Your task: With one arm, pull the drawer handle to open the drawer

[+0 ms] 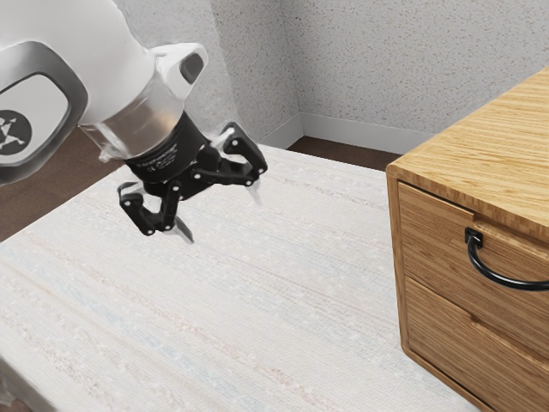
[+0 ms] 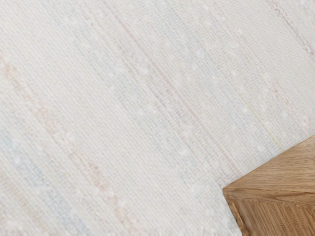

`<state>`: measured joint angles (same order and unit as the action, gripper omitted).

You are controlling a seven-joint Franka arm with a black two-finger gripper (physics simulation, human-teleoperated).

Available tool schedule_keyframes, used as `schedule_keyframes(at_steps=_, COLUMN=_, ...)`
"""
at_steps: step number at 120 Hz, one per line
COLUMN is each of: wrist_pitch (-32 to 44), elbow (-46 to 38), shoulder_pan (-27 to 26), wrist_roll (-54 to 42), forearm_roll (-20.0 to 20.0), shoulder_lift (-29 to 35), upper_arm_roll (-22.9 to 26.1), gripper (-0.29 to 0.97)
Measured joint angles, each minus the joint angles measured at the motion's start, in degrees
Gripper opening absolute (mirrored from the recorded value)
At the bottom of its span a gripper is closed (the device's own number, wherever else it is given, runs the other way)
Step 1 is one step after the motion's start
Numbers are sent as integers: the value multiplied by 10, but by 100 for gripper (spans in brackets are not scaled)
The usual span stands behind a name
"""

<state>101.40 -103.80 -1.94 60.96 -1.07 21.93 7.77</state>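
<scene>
Gripper [image 1: 220,213] is spread wide, holding nothing, up over the table [image 1: 283,326]. The drawer handle [image 1: 497,276] is well apart at roughly 4 o'clock in the exterior view (black loop, long axis running along the top drawer [image 1: 433,225] front), so reaching over looks like the first job.

Here's the worktop [image 1: 257,283], pale and whitish, with faint woven streaks running along it. One thing sits on it: a wooden drawer cabinet [image 1: 480,172], upright at the exterior view's right, base flat on the surface. In the wrist view its corner meets the weave.
</scene>
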Motion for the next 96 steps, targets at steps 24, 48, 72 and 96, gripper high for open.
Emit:
schedule_keyframes(at_steps=24, wrist_pitch=144, elbow=-101, shoulder_pan=7, wrist_roll=127, forearm_roll=-48, shoulder_lift=70, upper_arm_roll=105, gripper=68)
schedule_keyframes(at_steps=48, wrist_pitch=240, elbow=-102, shoulder_pan=10, wrist_roll=232, forearm_roll=-75, shoulder_lift=12, upper_arm_roll=158, gripper=68)
schedule_keyframes(at_steps=72, wrist_pitch=297, elbow=-104, shoulder_pan=22, wrist_roll=308, forearm_roll=-95, shoulder_lift=5, upper_arm_roll=198, gripper=68)
schedule_keyframes(at_steps=96, wrist_pitch=331, elbow=-102, shoulder_pan=43, wrist_roll=361, forearm_roll=-99, shoulder_lift=-16, upper_arm_roll=243, gripper=68)
